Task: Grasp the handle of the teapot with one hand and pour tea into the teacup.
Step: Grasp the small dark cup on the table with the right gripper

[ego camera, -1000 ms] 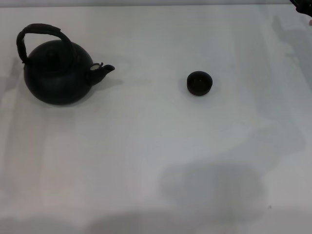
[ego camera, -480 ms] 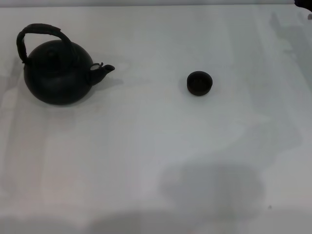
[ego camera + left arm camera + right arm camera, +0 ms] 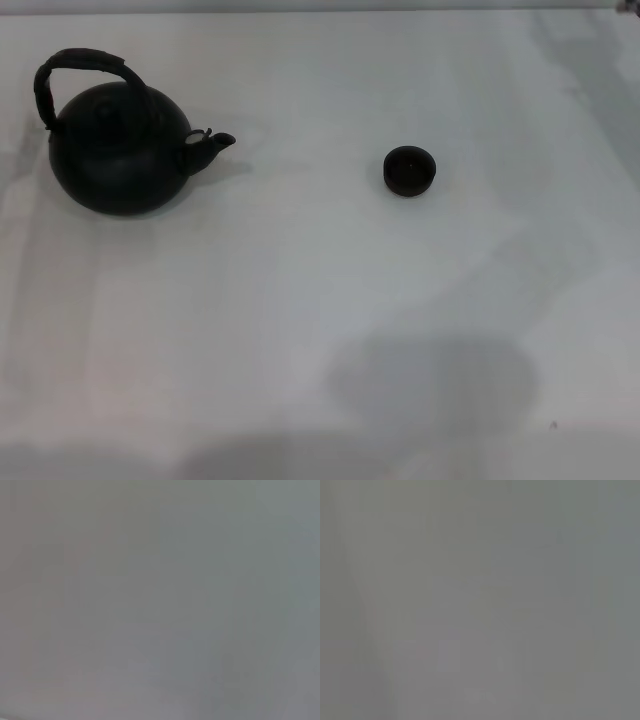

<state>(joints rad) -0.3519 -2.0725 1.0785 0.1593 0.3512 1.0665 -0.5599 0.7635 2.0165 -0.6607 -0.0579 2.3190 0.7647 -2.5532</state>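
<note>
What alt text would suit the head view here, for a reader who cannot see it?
A round matte-black teapot with an arched handle stands at the left of a white table, its spout pointing toward a small dark teacup that stands apart to the right. Only a small dark bit of a gripper or arm is in view, at the top right corner.

In the head view the white tabletop (image 3: 320, 300) is brightly and evenly lit, close to washed out, with soft light that seems to come from above. A broad, blurred grey shadow lies on the near part of the tabletop, and fainter grey bands cross its far right side. The teapot (image 3: 118, 150) throws only a pale shadow beside its spout, and its matte black body shows almost no surface detail or glare. The teacup (image 3: 409, 170) reads as a dark disc with soft edges. Both wrist views show a featureless, dim grey field with faint mottling, perhaps a surface out of focus.
</note>
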